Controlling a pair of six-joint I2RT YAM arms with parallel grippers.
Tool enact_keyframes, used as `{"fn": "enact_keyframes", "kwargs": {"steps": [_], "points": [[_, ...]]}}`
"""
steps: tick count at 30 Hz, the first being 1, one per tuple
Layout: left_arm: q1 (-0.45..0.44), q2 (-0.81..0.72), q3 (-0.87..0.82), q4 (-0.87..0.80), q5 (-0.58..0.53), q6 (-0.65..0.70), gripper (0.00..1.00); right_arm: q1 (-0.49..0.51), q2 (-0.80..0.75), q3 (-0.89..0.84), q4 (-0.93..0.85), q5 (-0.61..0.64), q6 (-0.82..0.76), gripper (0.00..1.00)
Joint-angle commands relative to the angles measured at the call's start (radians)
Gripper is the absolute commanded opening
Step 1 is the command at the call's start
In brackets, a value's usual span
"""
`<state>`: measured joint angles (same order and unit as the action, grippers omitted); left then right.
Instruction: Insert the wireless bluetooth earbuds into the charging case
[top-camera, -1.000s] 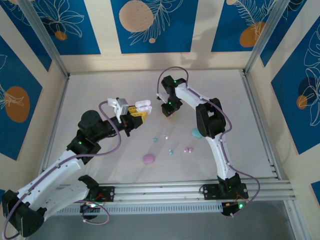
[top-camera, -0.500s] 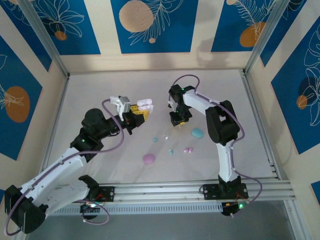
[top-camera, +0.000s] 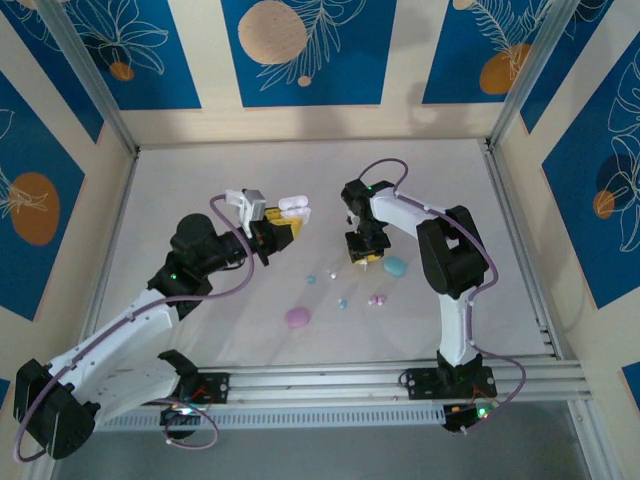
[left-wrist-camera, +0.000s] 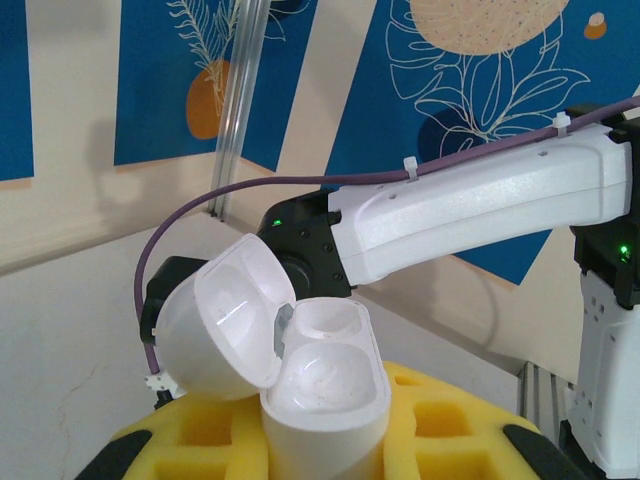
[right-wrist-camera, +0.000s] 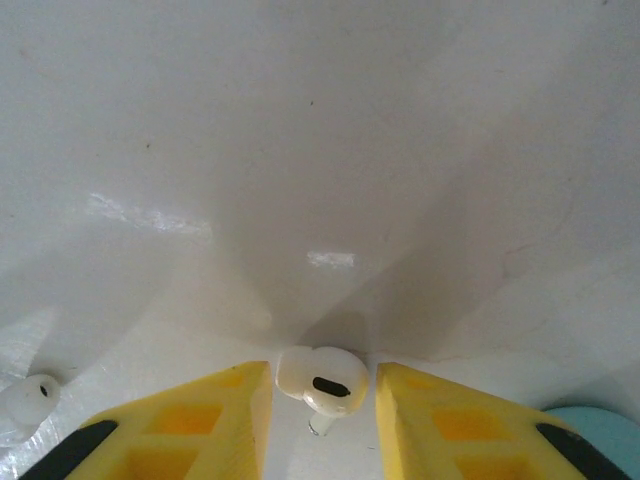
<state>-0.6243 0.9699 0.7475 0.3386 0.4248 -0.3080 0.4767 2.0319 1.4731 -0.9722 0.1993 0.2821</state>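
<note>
Left jaws clench the case (left-wrist-camera: 325, 390) with its lid open (cups up, presumably ready to receive), while right jaws stand open around a white earbud (right-wrist-camera: 322, 383) on the tabletop (right-wrist-camera: 320, 150).

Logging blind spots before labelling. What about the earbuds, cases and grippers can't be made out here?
- Right wrist view: teal case cut off by the corner; unclear whether the yellow fingers touch the white earbud.
- Left wrist view: base of the white case hidden between the yellow pads.
- Top view: loose earbuds too small to tell orientation.
</note>
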Motion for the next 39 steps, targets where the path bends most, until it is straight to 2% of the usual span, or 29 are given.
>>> {"fn": "enact_keyframes", "kwargs": {"steps": [1, 7, 18, 34, 39], "points": [[-0.001, -0.02, -0.009, 0.045, 0.001, -0.013, 0.11, -0.007, 0.006, 0.009, -0.007, -0.006, 0.02, 0.35], [-0.001, -0.027, -0.014, 0.038, -0.004, -0.009, 0.11, -0.007, 0.025, 0.025, -0.027, -0.026, 0.049, 0.4], [0.0, -0.019, -0.017, 0.04, -0.005, -0.009, 0.11, -0.002, 0.047, 0.039, -0.02, -0.009, 0.112, 0.41], [0.0, -0.017, -0.02, 0.04, -0.006, -0.008, 0.11, -0.01, 0.061, 0.024, 0.02, -0.02, 0.156, 0.31], [-0.001, -0.01, -0.019, 0.046, -0.005, -0.015, 0.11, -0.007, 0.07, 0.03, 0.017, -0.019, 0.154, 0.32]]}}
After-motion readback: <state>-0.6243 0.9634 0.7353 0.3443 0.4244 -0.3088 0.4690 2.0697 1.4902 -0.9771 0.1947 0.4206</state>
